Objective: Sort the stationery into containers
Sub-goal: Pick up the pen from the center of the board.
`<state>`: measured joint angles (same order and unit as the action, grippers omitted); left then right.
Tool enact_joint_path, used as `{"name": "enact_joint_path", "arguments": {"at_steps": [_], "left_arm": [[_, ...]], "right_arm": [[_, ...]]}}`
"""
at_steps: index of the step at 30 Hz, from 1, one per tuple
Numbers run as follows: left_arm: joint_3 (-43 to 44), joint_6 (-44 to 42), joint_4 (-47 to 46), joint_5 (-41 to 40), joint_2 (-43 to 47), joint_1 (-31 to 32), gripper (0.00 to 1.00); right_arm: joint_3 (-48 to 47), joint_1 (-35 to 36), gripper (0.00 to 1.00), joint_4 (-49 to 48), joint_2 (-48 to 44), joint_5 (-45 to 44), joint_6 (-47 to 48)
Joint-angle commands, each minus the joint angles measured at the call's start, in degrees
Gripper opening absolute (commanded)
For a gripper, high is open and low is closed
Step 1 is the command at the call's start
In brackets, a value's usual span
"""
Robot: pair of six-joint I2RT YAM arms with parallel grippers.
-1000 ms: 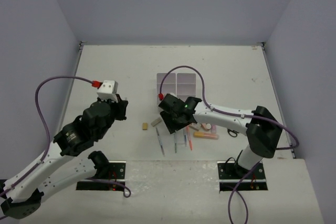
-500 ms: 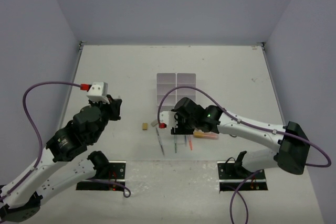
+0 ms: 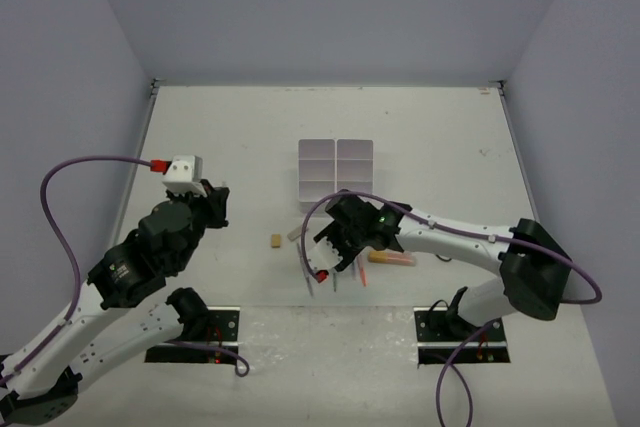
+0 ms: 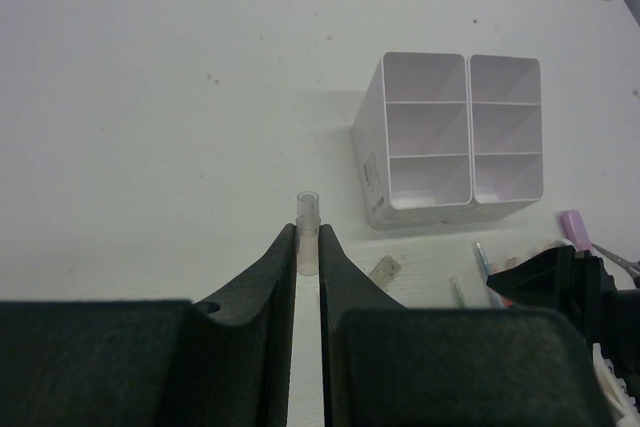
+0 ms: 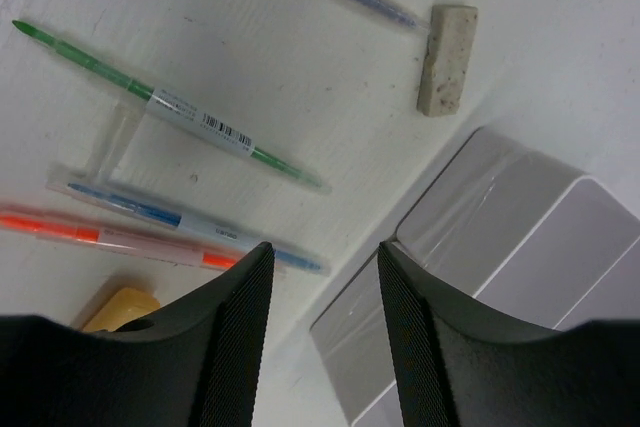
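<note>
The right gripper [image 5: 322,262] has turned almost in place beside the white six-compartment organizer [image 3: 336,165] and now hovers low over the loose pens toward the near edge of the table [image 3: 220,127]. Its fingers stand moderately apart with nothing between them. Under it lie a green pen [image 5: 170,107], a blue pen [image 5: 190,222] and an orange pen [image 5: 120,237] side by side, with a beige eraser [image 5: 446,59] beyond them. The organizer's near wall is just beside the gripper, so this looks like a reach for the next item, probably one of these pens. The left gripper [image 4: 308,247] has drawn back toward the table's left side and has not moved in the last half second. Its fingers are nearly closed on a thin clear tube [image 4: 308,209] that sticks up between the tips, which may be a pen or a cap. The left wrist view shows nothing in the compartments it can see into. A tan eraser [image 3: 274,241] and an orange marker [image 3: 392,258] also still lie out, so most of the sorting appears to remain.
</note>
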<state>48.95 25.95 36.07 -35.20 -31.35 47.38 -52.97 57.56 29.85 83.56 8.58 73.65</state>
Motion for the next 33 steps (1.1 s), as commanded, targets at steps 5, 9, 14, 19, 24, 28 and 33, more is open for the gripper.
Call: {"name": "enact_joint_path", "arguments": {"at_steps": [5,9,14,19,24,28,33], "left_arm": [[-0.2,-0.1,-2.0,-0.8,0.6,-1.2,0.00],[-0.4,-0.4,-2.4,0.1,1.0,-1.5,0.00],[-0.4,-0.5,-2.4,0.2,1.4,-1.6,0.00],[-0.6,-0.5,-2.5,0.1,1.5,-1.6,0.00],[-0.6,-0.5,-2.6,0.2,1.4,-1.7,0.00],[-0.6,-0.6,-2.6,0.3,1.1,-2.2,0.00],[-0.7,-0.8,-2.8,0.5,1.1,-2.3,0.00]], "right_arm": [[-1.6,0.0,0.81,1.7,2.6,0.8,17.5],[-3.5,0.1,0.99,3.6,4.2,-0.3,17.5],[-3.3,0.2,0.99,3.6,5.7,-1.3,17.7],[-5.5,0.5,0.96,4.5,6.6,0.5,15.9],[-7.2,1.6,0.77,5.7,6.8,1.3,14.4],[-7.9,1.9,0.68,6.5,7.9,1.0,14.9],[-7.9,2.3,0.60,6.9,9.3,0.3,15.2]]}}
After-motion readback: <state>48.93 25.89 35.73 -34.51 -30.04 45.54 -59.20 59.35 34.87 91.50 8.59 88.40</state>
